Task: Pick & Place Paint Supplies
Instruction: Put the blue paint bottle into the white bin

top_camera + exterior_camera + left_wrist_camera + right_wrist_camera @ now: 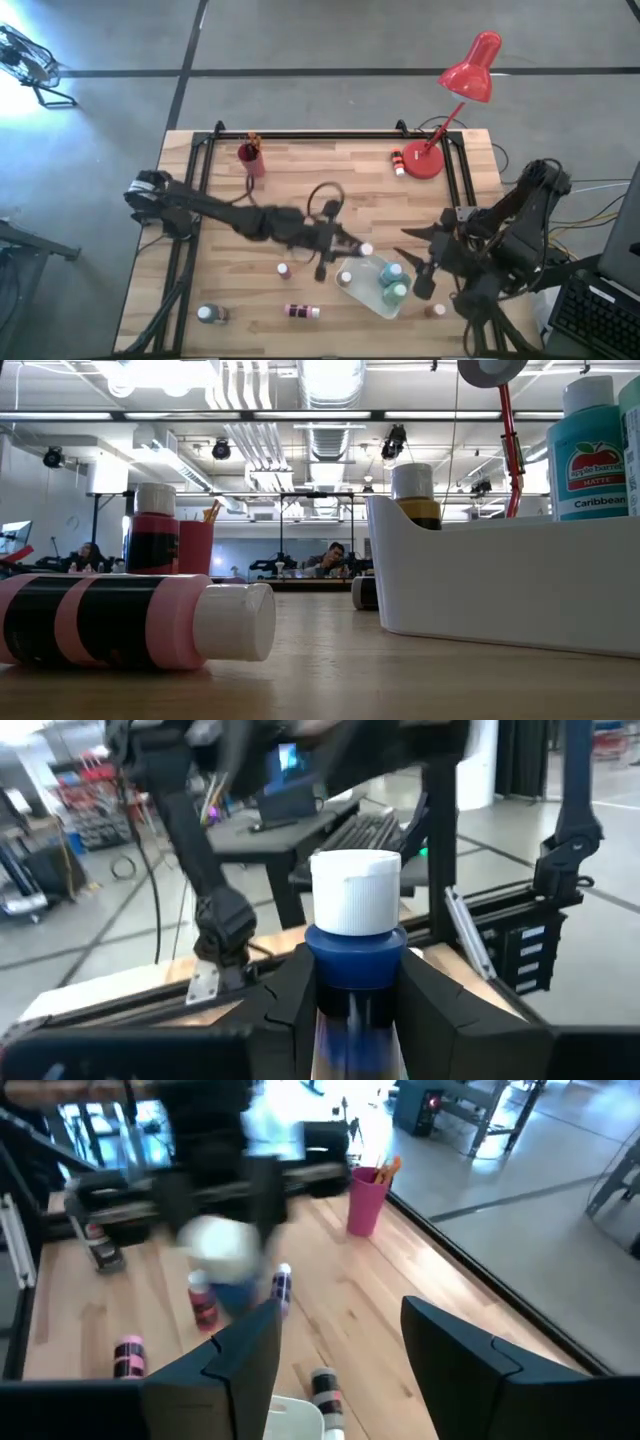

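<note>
A blue bottle [355, 955] with a white cap sits upright between the fingers of the left pincer [350, 243], gripped at the body just below the cap. In the high view that pincer hangs over the middle of the table [300, 170], beside the far edge of the white tray [362, 292]. The upright carry looks meant for setting the bottle down standing among those already in the tray.

The tray holds two teal bottles [392, 282], standing, plus what seems a third white cap [346, 279] at its left end. The low view also shows a yellow bottle [413, 497] poking above the tray wall; whether that is the same cap I cannot tell.

Loose on the table I count four more: a purple one [284, 269] left of the tray, a pink-and-black one [301, 311] lying on its side near the front edge, a green one [211, 314] at the front left, and a brown one [433, 310] to the right of the tray. One red bottle [398, 160] lies by the lamp [455, 100].

One pink cup [250, 158] near the back holds brushes [252, 140], too small to count.

The right pincer [428, 262] waits just right of the tray, fingers apart and empty.
</note>
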